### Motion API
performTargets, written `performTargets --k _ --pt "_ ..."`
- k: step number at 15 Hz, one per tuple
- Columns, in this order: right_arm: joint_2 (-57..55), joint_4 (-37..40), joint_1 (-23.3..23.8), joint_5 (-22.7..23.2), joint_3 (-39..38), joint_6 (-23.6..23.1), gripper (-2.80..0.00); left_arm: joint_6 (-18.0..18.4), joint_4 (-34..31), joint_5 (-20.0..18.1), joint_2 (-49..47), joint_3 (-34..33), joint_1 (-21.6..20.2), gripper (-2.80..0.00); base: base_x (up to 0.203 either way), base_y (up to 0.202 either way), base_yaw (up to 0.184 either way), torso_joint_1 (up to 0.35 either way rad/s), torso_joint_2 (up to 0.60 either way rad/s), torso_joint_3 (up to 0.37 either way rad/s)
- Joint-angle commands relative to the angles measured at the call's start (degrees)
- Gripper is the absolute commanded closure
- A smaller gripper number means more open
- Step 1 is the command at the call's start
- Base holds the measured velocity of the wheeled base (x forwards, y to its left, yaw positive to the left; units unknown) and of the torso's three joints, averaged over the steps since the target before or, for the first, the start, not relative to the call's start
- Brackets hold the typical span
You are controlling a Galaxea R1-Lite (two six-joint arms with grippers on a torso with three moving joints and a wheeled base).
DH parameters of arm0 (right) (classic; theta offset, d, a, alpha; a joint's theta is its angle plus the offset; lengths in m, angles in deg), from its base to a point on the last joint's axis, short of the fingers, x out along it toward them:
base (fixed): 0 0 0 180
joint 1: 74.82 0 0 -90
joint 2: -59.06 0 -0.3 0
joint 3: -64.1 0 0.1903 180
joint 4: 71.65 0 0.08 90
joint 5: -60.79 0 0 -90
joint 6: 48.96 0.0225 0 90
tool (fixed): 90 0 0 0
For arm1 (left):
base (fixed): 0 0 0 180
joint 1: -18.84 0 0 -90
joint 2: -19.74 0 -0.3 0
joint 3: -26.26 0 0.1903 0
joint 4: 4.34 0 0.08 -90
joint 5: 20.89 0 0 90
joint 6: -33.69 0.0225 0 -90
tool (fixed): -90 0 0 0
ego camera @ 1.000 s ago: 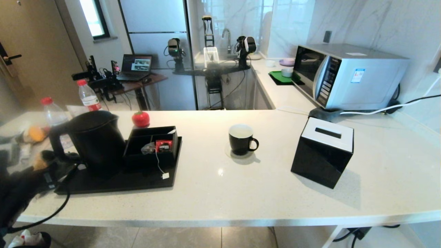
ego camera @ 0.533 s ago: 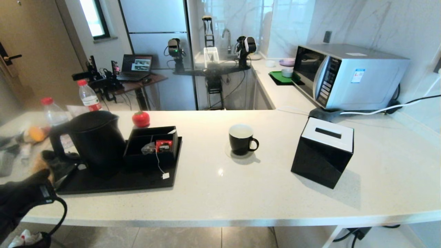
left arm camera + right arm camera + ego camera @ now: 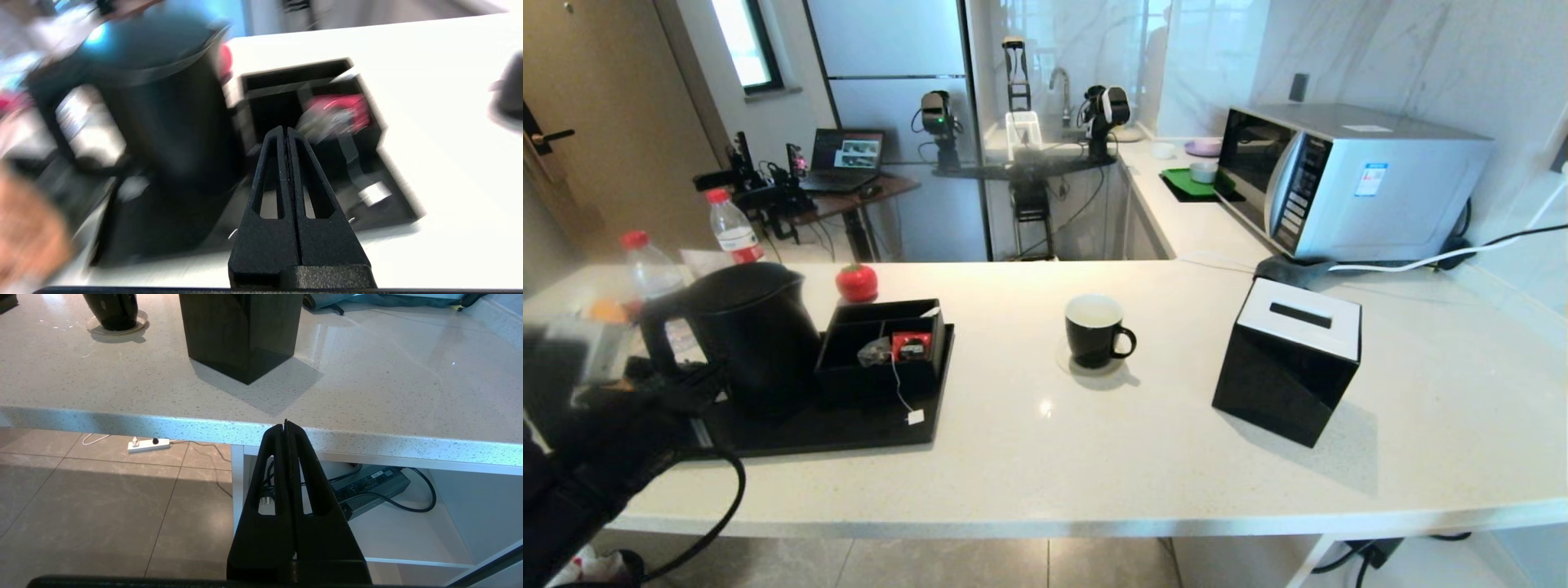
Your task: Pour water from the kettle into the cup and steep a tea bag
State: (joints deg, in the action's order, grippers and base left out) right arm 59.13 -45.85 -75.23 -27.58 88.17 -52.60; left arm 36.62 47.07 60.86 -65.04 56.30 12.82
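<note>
The tall black kettle (image 3: 743, 327) stands on the left end of a black tray (image 3: 849, 431). Beside it in a black organiser box (image 3: 886, 339) lies the pale tea bag (image 3: 874, 352), and its string runs down to a white tag (image 3: 916, 417) on the tray. The black cup (image 3: 1094, 331) sits mid-counter, handle to the right. I cannot tell whether its white inside holds water. My left gripper (image 3: 286, 130) is shut and empty, hovering in front of the kettle (image 3: 163, 106) and pointing at the tea bag (image 3: 327, 120). My right gripper (image 3: 285, 422) is shut, parked above counter height, just off the front edge.
A red packet (image 3: 912, 345) sits next to the tea bag. A black tissue box (image 3: 1290, 359) stands to the right of the cup, with a microwave (image 3: 1347, 180) behind it. Red-capped bottles (image 3: 734, 229) and a red ornament (image 3: 856, 282) stand behind the kettle. My left arm (image 3: 596, 457) fills the lower-left corner.
My left arm dropped back toward the counter's front edge, then came in again toward the tray's left end. Kettle, cup and tea bag have not moved.
</note>
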Motion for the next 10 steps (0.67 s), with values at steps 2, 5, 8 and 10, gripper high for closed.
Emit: performTargets --k 2,5,8,10 --pt "-0.07 0.04 -0.03 0.04 0.00 -0.05 0.00 0.04 -15.95 0.08 5.59 9.01 4.60 0.00 0.000 0.000 0.000 0.000 0.00 0.000" --pt "-0.07 0.04 -0.02 0.04 0.00 -0.05 0.00 0.19 -43.34 0.12 10.92 21.55 8.80 0.00 0.000 0.000 0.000 0.000 0.00 0.000" --pt "-0.07 0.04 -0.03 0.04 0.00 -0.05 0.00 2.60 -58.84 0.22 8.83 33.42 10.54 0.00 0.000 0.000 0.000 0.000 0.00 0.000" --pt "-0.07 0.04 -0.11 0.04 0.00 -0.05 0.00 3.39 -70.54 0.24 6.33 40.12 10.97 0.00 0.000 0.000 0.000 0.000 0.00 0.000"
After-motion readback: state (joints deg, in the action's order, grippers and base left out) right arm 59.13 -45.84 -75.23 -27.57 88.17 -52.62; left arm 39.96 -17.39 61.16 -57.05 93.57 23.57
